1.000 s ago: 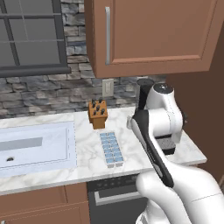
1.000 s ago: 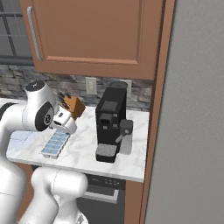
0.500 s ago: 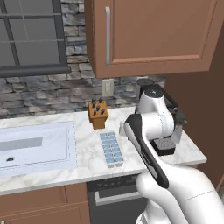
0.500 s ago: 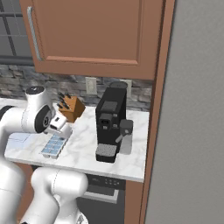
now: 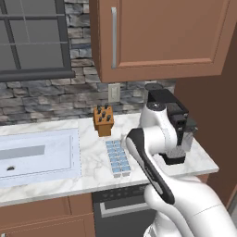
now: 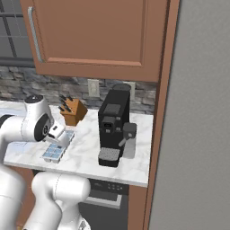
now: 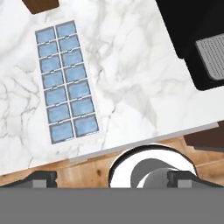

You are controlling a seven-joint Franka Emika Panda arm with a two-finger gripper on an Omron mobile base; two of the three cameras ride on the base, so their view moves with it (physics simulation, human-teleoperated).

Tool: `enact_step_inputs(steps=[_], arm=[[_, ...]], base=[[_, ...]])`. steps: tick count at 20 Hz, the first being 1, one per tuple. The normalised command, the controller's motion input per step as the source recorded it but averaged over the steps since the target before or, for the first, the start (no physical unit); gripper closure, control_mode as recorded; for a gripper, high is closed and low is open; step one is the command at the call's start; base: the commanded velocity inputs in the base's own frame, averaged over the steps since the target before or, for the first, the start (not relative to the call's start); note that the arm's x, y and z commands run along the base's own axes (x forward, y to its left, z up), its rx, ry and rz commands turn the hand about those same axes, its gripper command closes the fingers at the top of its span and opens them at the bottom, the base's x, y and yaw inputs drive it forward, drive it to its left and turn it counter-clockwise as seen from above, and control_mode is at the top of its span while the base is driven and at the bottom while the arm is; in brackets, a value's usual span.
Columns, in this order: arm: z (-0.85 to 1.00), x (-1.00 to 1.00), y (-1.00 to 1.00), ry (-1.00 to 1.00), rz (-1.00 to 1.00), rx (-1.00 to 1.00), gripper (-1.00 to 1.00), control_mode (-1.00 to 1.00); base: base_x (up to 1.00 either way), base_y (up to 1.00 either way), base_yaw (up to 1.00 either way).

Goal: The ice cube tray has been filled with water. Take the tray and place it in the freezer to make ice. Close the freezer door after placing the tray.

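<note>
2 rows of water-filled cells make the ice cube tray (image 7: pixel 66 81), flat on the marble desk (image 7: pixel 131 87) between knife block (image 5: pixel 103 121) and front edge, likely stiff, light, spill-prone, best pinched level across its long rims by the spread, empty gripper (image 7: pixel 113 178).

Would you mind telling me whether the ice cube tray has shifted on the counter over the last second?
No. The ice cube tray lies in the same spot on the counter, just in front of the knife block, as before; only the arm has moved.
</note>
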Motion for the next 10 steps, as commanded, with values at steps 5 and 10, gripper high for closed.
enact_step_inputs(steps=[5,10], arm=[[-0.24,0.00,0.01,-0.04,-0.07,0.12,-1.00,-1.00],[-0.26,0.00,0.00,-0.05,-0.06,0.13,-1.00,-1.00]], base=[[0.00,0.00,0.00],[0.00,0.00,0.00]])
